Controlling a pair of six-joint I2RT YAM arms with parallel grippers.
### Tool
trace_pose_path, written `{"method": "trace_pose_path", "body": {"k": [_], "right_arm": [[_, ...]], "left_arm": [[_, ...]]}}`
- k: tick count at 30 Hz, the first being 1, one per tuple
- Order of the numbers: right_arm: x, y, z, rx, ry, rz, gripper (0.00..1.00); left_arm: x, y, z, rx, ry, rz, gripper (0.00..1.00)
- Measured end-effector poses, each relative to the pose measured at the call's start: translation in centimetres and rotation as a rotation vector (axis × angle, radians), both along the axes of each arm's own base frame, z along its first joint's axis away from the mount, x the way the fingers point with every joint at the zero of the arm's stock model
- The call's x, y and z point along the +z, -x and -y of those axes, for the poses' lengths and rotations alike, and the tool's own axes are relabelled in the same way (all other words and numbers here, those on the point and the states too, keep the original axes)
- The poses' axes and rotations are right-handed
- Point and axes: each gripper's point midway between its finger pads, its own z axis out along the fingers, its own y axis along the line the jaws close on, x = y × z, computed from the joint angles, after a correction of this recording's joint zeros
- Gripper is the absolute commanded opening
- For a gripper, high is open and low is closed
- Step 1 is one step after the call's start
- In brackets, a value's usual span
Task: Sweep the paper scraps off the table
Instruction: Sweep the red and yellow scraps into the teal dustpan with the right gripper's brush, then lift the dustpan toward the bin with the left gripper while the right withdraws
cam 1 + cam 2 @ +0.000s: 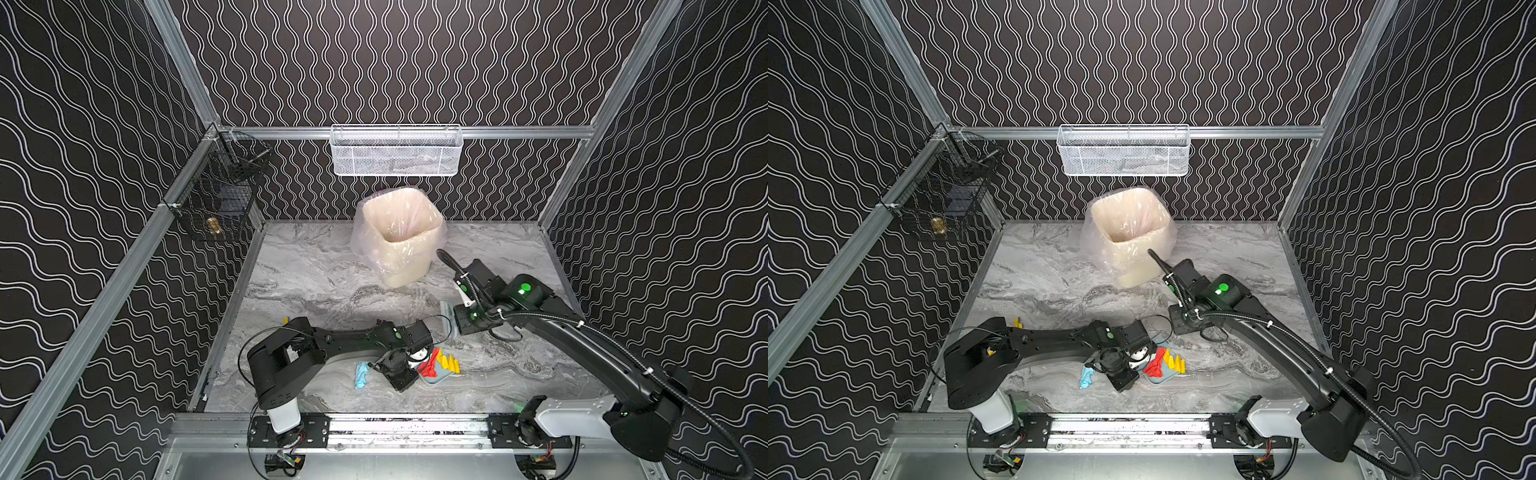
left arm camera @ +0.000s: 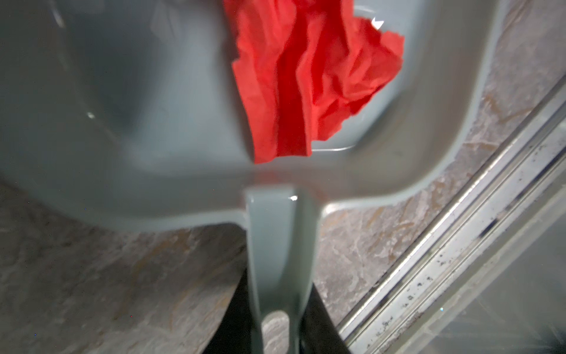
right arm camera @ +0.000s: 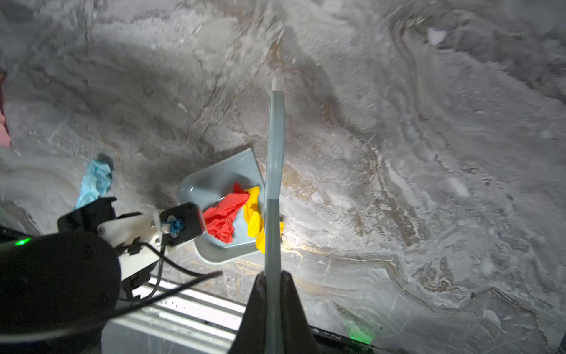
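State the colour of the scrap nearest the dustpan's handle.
The scrap is red, clearest in left wrist view.

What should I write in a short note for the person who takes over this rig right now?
Left gripper: shut on the handle of the dustpan, which seems to rest on the table.
Right gripper: shut on the brush.
Done: red scrap is in the pan; yellow scraps lie at its mouth.
Left: light blue scrap to the left of the pan, one yellow scrap by the left arm; afterwards, probably empty the pan into the bin.
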Motion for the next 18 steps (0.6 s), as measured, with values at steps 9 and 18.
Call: {"method": "trace_pose_path", "body": {"k": [9,18], "right_arm": [[-5.8,1.8,1.8,-0.014,0.115,-0.159,0.00],[-5.2,3.5,-2.7,0.095,0.013,-0.187,0.00]], "left_arm": [[0.1,-0.1,0.1,0.027,0.009,0.000,0.00],[0.0,-0.2,0.1,0.029,0.000,-0.004,0.00]]}}
